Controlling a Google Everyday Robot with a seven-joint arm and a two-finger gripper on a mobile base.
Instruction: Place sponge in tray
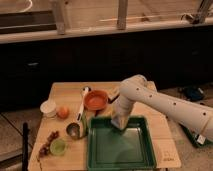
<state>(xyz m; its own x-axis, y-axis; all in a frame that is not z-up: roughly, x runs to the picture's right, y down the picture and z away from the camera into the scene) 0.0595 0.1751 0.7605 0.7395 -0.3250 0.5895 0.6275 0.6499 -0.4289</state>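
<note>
A green tray (125,159) lies on the front right part of the wooden table (65,92). My white arm comes in from the right and bends down over the tray's back edge. My gripper (119,124) hangs just inside the tray's back left area, well above its floor. I cannot make out the sponge; it may be hidden at the gripper's tip.
An orange bowl (96,100) sits behind the tray's left corner, with a white-handled utensil (82,105) beside it. To the left stand a white bowl (48,107), an orange fruit (63,112), a metal cup (74,130), a green cup (58,146) and dark grapes (49,140).
</note>
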